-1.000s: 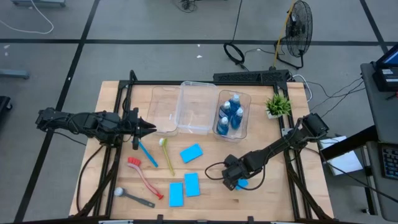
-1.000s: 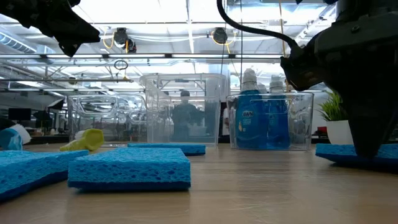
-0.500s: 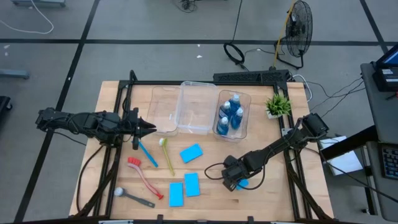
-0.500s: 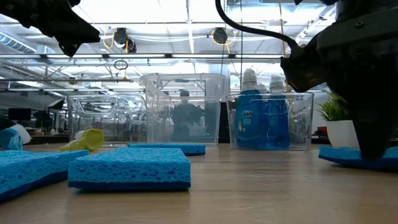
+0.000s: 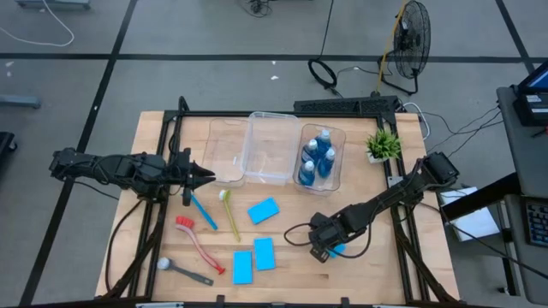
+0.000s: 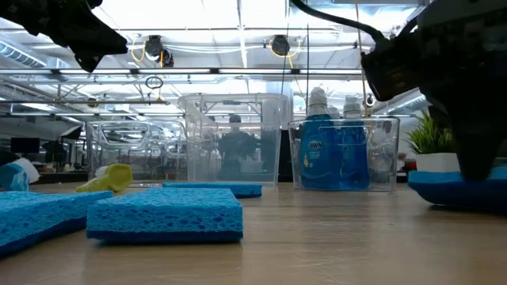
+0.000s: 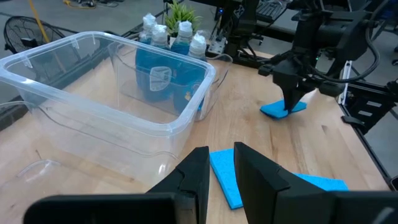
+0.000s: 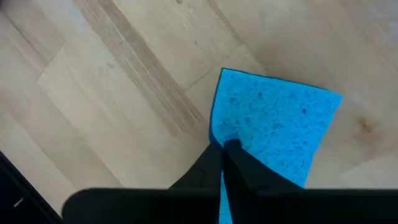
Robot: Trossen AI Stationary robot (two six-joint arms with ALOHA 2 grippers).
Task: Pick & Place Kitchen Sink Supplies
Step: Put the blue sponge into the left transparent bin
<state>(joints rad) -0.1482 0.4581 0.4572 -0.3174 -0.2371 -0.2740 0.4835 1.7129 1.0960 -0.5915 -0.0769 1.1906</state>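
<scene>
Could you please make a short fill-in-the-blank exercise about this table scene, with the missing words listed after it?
1. The right gripper has its jaws shut on a blue ____.
2. The four blue-liquid bottles stand inside a clear ____.
3. The small potted plant has leaves of the colour ____.
4. The number of sponges lying free on the wooden table, outside the gripper, is ____.

Missing words: sponge; bin; green; three

Overhead, table-level and wrist views share the table (image 5: 377,274).
</scene>
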